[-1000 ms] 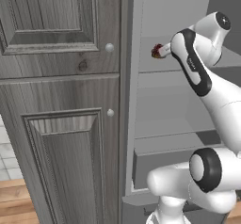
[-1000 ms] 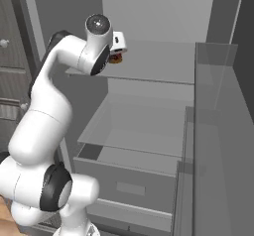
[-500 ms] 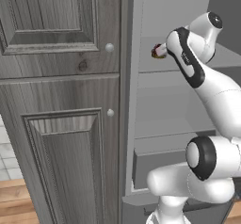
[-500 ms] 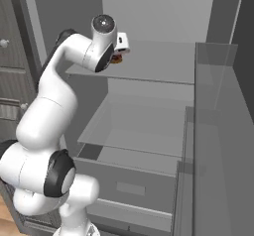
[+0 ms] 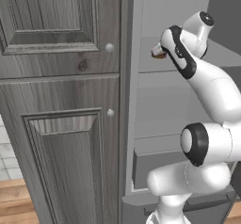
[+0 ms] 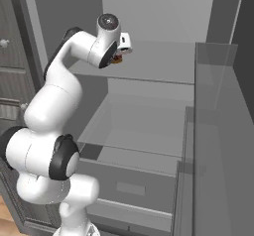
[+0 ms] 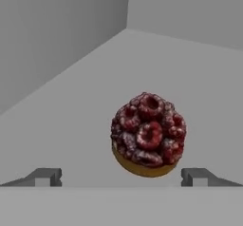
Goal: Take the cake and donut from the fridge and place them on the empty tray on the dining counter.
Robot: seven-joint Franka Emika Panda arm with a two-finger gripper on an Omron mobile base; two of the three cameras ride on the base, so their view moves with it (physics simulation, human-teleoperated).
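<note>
The cake (image 7: 148, 135) is a small round brown cake topped with dark red berries, standing on the pale grey upper shelf (image 6: 158, 61) of the open fridge (image 5: 141, 105). My gripper (image 7: 121, 176) is open, its two dark fingertips (image 7: 45, 176) spread wider than the cake, which lies just ahead of them and slightly right of centre, untouched. From the base views the hand (image 6: 122, 45) reaches to the shelf's left side, with the cake (image 6: 116, 59) peeking out under it. The donut, the empty tray and the dining counter are out of view.
A grey wood-panelled cabinet (image 5: 61, 105) stands right beside the fridge on the left. The fridge's side wall (image 7: 57, 44) runs close to the cake's left. Lower shelves and a drawer (image 6: 129, 180) sit below; the open door (image 6: 218, 141) stands at the right.
The arm's elbow and wrist have shifted a little while the hand stayed at the cake on the upper shelf. The fingers stayed spread the whole time.
</note>
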